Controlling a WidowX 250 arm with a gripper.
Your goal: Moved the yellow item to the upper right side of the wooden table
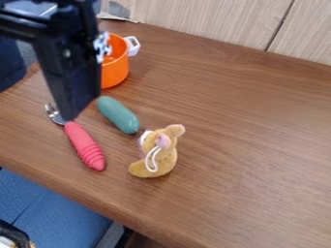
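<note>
Yellow plush toy [166, 157] is what I'd look for first, sitting on the wooden table [246, 131] at about 4 o'clock from the black gripper [76, 99] and apart from it. That gripper hangs at the 10 o'clock side of the scene, and from where I stand I can't tell whether it's spread or pressed together.

Just beyond it, a fork [84, 145] with a ridged pink handle lies with its prongs toward 11 o'clock and its round end toward 5. Between 3 and 4 o'clock from the gripper lies a smooth teal oblong thing [118, 115], its lower end just beside the plush. The plush has pink patches and a white string loop on its front.

At 1 o'clock from the gripper stands an orange pot [115, 70] with a white handle, partly hidden behind the arm. Farther off, pale wood panels [200, 17] line the table's 12-to-2 o'clock edge, and a blue seat [55, 210] shows below its 7 o'clock edge.
</note>
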